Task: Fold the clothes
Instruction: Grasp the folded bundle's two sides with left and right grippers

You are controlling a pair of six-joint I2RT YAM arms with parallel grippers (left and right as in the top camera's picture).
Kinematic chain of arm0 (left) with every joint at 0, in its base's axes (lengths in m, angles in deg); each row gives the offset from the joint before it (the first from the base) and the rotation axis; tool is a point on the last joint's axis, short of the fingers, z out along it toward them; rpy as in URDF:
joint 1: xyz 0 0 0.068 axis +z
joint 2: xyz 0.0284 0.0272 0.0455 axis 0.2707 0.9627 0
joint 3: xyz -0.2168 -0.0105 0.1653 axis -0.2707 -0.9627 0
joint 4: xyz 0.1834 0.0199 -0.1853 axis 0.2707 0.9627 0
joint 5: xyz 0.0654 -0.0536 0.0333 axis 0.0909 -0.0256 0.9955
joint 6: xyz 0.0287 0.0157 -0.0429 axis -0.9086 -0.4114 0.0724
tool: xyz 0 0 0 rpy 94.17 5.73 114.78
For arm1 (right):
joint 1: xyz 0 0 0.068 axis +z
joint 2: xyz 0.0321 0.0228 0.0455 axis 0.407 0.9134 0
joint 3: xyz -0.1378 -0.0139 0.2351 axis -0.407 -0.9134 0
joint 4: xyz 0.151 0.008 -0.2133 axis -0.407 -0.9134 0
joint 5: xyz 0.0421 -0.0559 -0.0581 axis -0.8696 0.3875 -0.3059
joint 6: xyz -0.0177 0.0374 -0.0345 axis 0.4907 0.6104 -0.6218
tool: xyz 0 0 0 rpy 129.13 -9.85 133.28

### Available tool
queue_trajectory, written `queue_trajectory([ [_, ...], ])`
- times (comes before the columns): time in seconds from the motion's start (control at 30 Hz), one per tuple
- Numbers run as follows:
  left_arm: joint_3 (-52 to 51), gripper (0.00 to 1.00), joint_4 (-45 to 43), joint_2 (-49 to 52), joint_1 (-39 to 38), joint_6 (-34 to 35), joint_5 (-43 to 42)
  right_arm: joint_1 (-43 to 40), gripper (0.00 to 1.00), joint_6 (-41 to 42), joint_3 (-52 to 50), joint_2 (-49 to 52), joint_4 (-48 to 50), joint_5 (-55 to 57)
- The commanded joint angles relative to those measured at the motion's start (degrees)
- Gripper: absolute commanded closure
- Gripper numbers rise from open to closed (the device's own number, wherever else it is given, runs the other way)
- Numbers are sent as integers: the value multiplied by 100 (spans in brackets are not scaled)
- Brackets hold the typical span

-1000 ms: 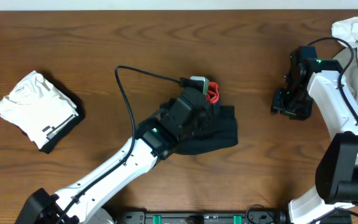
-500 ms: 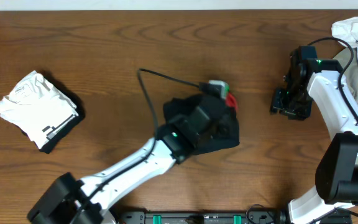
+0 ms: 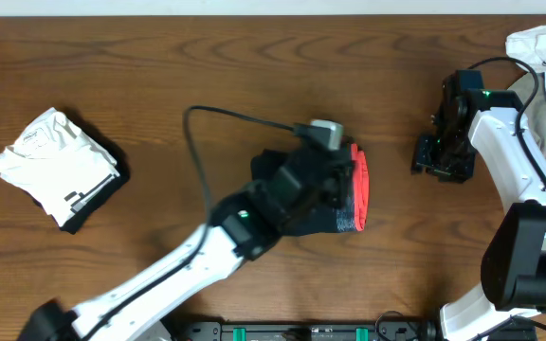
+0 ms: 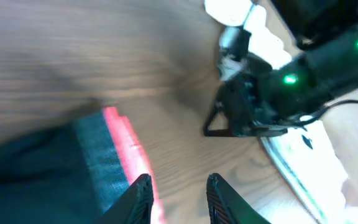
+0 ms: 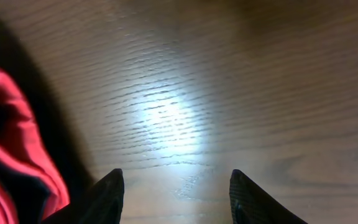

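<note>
Overhead. Left arm (image 3: pixel 173 275) stretched diagonally from the bottom-left edge up to mid-table, wrist bent down over a dark garment (image 3: pixel 335 220) with a red band (image 3: pixel 360 185) along its right side. Garment bunched on the wooden table (image 3: pixel 159 66), roughly centre, partly hidden under the wrist. Right arm (image 3: pixel 500 152) coming in from the lower right, elbow raised, right gripper (image 3: pixel 441 166) pointed down at the wood, well apart from the garment and to its right. Folded white-and-black stack (image 3: pixel 60 169) at far left. White cloth pile (image 3: pixel 543 52) in the top-right corner, behind the right arm.

Left wrist. Blurred. Left gripper (image 4: pixel 179 199) released, fingers (image 4: pixel 143 198) parted, bare wood between them, nothing held. One finger right at the edge of the red band; touching or not, cannot tell. Dark fabric filling the lower left of the frame. Right gripper across the table in the upper right, green lights (image 4: pixel 288 79) lit, tips low over the wood; contact not clear.

Right wrist. Right gripper also released, both fingers (image 5: pixel 109 194) spread wide above bare glossy wood, nothing between them. Red and dark fabric at the left edge of the frame, beside the nearer finger, outside the gap.
</note>
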Motion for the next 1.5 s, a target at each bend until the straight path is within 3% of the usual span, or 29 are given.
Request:
queue_trajectory([
  [0.0, 127, 69, 645, -337, 380, -199, 627, 26, 47, -715, -20, -129, 55, -577],
  [0.13, 127, 69, 1550, -404, 979, -199, 662, 101, 49, -1766, -17, -131, 186, -2048],
  [0.23, 125, 69, 1945, -299, 1333, -201, 592, 153, 54, -2942, -15, -131, 221, -3895],
  [0.4, 83, 74, 2002, 13, 1720, -527, 520, 254, 56, -3569, -17, -131, 170, -5469],
  [0.7, 83, 75, 1663, 1012, 2039, -1261, -57, 1062, 54, -3563, -24, -129, -177, -5289],
  [1.0, 83, 75, 973, 1508, 2135, -1408, -133, 1587, 52, -3086, -254, 61, -33, -5007],
  [1.27, 83, 75, 750, 2098, 2135, -1403, -164, 1587, 49, -2719, -1283, 87, 804, -4885],
  [1.47, 83, 75, 815, 2621, 2135, -1405, -160, 1587, 46, -1853, -2164, 87, 1932, -3692],
])
